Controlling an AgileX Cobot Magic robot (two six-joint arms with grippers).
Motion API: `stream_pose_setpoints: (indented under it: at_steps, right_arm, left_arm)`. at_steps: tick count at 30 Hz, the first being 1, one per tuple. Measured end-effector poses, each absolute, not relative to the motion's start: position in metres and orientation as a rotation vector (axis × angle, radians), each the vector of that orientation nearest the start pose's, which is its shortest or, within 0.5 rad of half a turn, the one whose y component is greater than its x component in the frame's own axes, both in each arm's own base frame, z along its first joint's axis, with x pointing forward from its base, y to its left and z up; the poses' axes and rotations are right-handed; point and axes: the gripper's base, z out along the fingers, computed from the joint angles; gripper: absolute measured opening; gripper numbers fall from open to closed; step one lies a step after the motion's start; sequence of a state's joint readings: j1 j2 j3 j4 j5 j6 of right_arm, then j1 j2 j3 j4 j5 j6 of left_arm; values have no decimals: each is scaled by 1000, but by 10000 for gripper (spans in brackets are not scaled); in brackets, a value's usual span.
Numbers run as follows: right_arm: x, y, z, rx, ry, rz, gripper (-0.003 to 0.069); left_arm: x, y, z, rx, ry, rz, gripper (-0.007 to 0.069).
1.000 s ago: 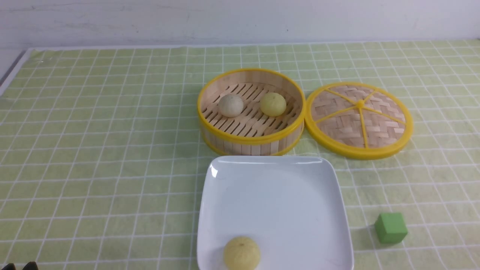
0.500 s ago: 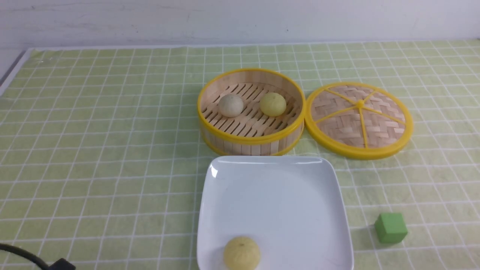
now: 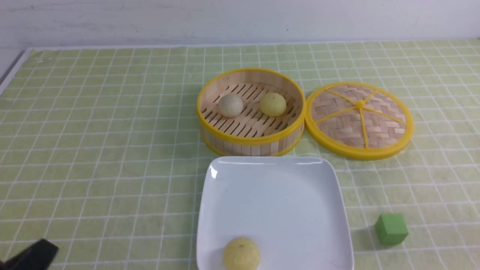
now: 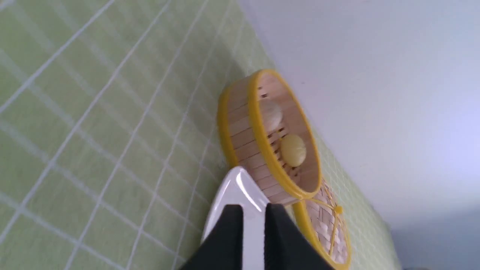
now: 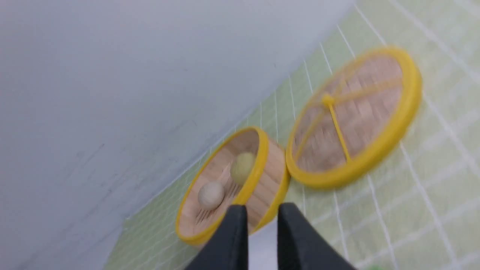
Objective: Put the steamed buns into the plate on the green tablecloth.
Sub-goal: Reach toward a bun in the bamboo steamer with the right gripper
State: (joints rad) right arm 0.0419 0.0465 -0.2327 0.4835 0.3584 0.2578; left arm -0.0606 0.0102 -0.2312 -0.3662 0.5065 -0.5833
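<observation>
The white square plate (image 3: 275,180) lies on the green tablecloth (image 3: 93,150) at the front centre, with one pale yellow bun (image 3: 241,253) near its front edge. The bamboo steamer (image 3: 250,142) behind it holds a greyish-beige bun (image 3: 230,105) and a pale yellow bun (image 3: 273,104). My left gripper (image 4: 254,210) is raised at the front left, away from the plate (image 4: 240,187); its jaws stand close together and empty. My right gripper (image 5: 262,210) is also nearly closed and empty and faces the steamer (image 5: 270,168). It does not show in the front view.
The woven steamer lid (image 3: 359,120) lies flat to the right of the steamer, touching it. A green cube (image 3: 391,228) sits to the right of the plate. A black part of my left arm (image 3: 32,257) shows at the bottom left corner. A white wall runs behind the table.
My left arm has come further into the bottom left corner of the front view. The buns, plate, steamer, lid and cube have not moved.
</observation>
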Motion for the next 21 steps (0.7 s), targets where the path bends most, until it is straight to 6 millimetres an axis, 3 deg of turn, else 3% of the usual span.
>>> stream_pose_setpoints:
  at_steps: [2, 4, 6, 8, 10, 12, 15, 21]
  right_arm:
    - [48, 15, 283, 255, 1724, 496, 10]
    - [63, 12, 290, 174, 1925, 325, -9]
    - [73, 10, 289, 165, 2045, 264, -9]
    - [104, 11, 278, 169, 2366, 203, -9]
    - [115, 15, 274, 149, 2438, 237, -9]
    - [140, 39, 268, 14, 2511, 462, -7]
    - [166, 71, 265, -226, 2507, 660, 4]
    - [230, 117, 271, -455, 2481, 751, 71]
  left_arm:
    - [38, -17, 268, -550, 1834, -717, 22]
    - [45, -15, 279, -539, 2017, -584, 4]
    - [53, -13, 278, -549, 2145, -493, 2]
    - [71, -9, 276, -545, 2425, -310, 2]
    - [80, -9, 274, -528, 2516, -263, 2]
    - [99, -11, 269, -439, 2652, -211, 2]
    - [117, -16, 261, -344, 2727, -249, 3]
    - [137, -28, 251, -242, 2779, -383, 51]
